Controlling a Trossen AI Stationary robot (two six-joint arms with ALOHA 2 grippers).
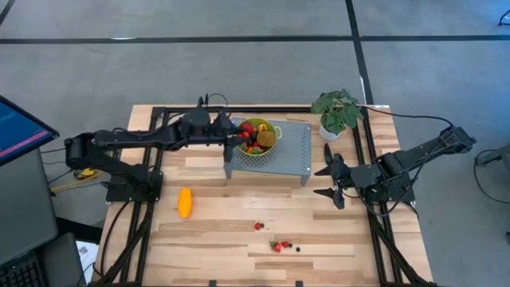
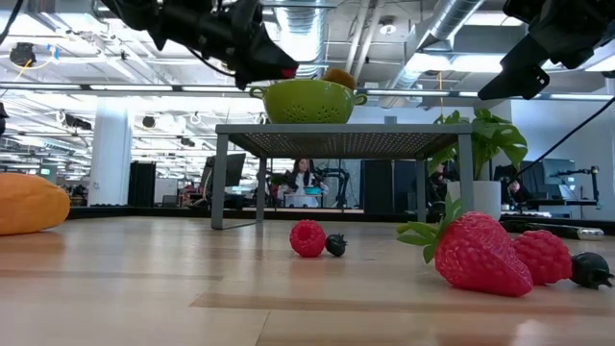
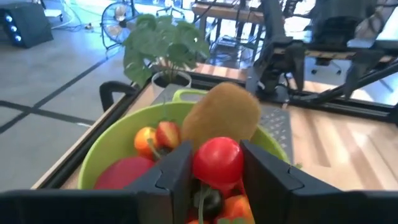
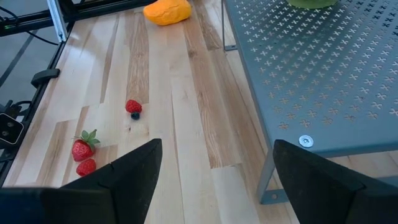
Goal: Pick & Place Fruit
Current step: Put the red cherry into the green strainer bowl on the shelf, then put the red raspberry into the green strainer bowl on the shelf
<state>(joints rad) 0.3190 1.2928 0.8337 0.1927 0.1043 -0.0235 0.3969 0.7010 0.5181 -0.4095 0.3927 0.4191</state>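
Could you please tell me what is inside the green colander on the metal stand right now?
The green colander holds a brown kiwi, a red fruit, a small orange one and strawberries. The left gripper holds a red cherry tomato over it. Anything lower down is covered.

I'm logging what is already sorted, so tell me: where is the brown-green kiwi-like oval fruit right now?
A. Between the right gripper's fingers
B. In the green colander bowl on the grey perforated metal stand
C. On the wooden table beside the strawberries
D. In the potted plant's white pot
B. The brown-green kiwi-like oval fruit sits on top of the other fruit inside the green colander bowl on the grey perforated metal stand, as the high and left wrist views show.
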